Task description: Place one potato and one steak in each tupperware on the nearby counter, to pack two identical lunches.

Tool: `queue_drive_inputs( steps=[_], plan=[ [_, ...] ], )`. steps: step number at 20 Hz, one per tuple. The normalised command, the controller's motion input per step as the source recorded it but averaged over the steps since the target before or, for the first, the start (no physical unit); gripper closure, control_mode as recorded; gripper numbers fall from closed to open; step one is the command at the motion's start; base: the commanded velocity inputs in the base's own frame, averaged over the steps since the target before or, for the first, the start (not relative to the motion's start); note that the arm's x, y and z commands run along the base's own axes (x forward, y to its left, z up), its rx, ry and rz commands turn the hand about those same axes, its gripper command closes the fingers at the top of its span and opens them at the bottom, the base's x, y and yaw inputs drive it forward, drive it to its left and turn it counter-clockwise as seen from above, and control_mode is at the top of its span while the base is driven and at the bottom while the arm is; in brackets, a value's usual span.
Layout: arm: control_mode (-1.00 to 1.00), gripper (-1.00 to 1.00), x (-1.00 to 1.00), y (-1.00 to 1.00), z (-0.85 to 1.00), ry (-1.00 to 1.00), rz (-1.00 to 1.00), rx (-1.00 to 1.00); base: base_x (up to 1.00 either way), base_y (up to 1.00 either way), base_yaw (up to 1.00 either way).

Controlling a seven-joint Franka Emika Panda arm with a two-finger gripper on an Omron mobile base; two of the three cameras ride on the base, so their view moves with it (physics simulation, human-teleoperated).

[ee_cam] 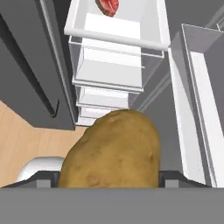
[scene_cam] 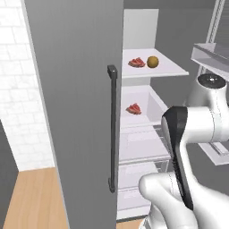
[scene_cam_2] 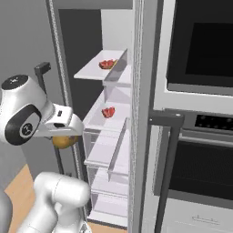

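Look at your hand view first: a golden-brown potato (ee_cam: 111,151) sits right at the gripper (ee_cam: 109,179), lodged between the two finger tips, whose dark ends peek out at either side of its base. The jaws stand wide and are clamped on the potato, which bulges up and away from the hand along its line of sight.

From the right base view you see that same potato (scene_cam_2: 63,142) as a brown lump under the white hand, out in front of the open fridge (scene_cam_2: 116,136) and clear of its shelves.

Inside the fridge, the rest of the food lies well apart from your tool. On the upper shelf (scene_cam: 170,69) a steak (scene_cam: 137,62) rests just beside a second potato (scene_cam: 153,61), the steak to the left of it. One shelf lower, another steak (scene_cam: 133,108) lies alone. In the hand view that lower steak (ee_cam: 107,5) shows at the top edge, far beyond the held potato.

The grey fridge door (scene_cam: 76,112) with its dark handle (scene_cam: 112,129) stands to the left of the shelves.
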Motion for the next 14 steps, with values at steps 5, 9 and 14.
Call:
queue_drive_inputs(
  steps=[5, 9, 14],
  plan=[
    [1.0, 1.0, 0.0, 0.0, 0.0, 0.0, 0.0, 0.0, -1.0, -0.86, -0.19],
    [1.0, 1.0, 0.0, 0.0, 0.0, 0.0, 0.0, 0.0, -0.2, -1.0, -0.55],
    [1.0, 1.0, 0.0, 0.0, 0.0, 0.0, 0.0, 0.0, -0.47, -0.97, -0.48]
  ],
)
